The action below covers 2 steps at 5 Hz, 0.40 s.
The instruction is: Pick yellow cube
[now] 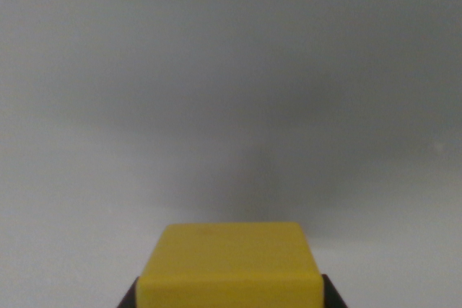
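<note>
Yellow cube sits at the bottom centre of the wrist view, with a dark gripper fingertip tight against each lower side of it, so the jaws look closed on the cube, narrowed to its width. Beyond the cube is only a blurred grey surface, contact unclear. Risk: only the low side edges appear pinched, so a fast lift could let it slip or twist out.
</note>
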Each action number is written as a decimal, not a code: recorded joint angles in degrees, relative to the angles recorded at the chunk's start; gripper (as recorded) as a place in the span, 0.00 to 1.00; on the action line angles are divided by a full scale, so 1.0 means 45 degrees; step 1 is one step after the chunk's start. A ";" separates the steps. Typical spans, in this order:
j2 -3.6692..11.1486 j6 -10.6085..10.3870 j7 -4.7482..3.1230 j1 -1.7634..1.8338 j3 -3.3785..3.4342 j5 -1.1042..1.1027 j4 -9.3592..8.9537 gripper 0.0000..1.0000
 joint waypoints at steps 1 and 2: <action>-0.0187 0.0468 0.0001 -0.0006 -0.0003 0.0014 0.0282 1.00; -0.0187 0.0468 0.0001 -0.0006 -0.0003 0.0014 0.0282 1.00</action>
